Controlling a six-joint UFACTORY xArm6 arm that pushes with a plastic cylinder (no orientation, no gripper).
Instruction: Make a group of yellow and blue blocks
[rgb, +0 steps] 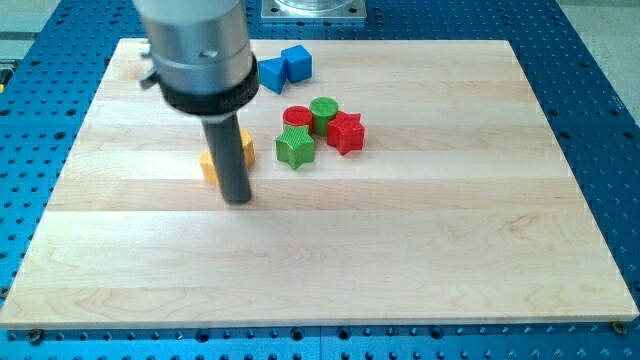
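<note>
My tip (238, 199) rests on the wooden board (400, 240), just below and in front of two yellow blocks. One yellow block (245, 146) shows to the right of the rod, the other yellow block (208, 166) to its left; the rod hides most of both and their shapes are unclear. A blue cube (297, 63) and a blue block (271, 75) sit touching near the view's top, apart from the yellow ones.
A cluster sits right of the yellow blocks: a red cylinder (297, 117), a green cylinder (324, 111), a green star (295, 146) and a red star (345, 131). The arm's grey body (195, 45) covers the board's top left. A blue perforated table (600, 120) surrounds the board.
</note>
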